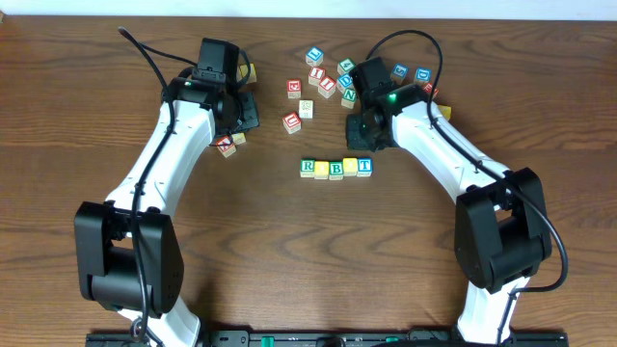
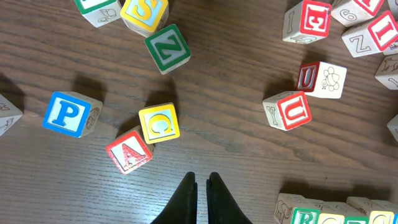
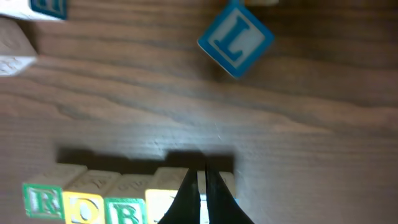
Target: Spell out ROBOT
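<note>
robot row sits mid-table between the arms, five cubes touching. it looks spelled, so the step is likely pushing the row straight. right gripper is pressed together, empty, low over the row near its t end: move toward the row and nudge that end into line. left gripper is pressed together, empty. the row's long axis runs left-right, r at left, letters up.

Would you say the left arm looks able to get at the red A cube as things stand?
Probably yes: the red A cube lies just beside the left gripper with nothing between them. The jaws are shut and must open first, and the yellow C cube crowds one corner.
</note>
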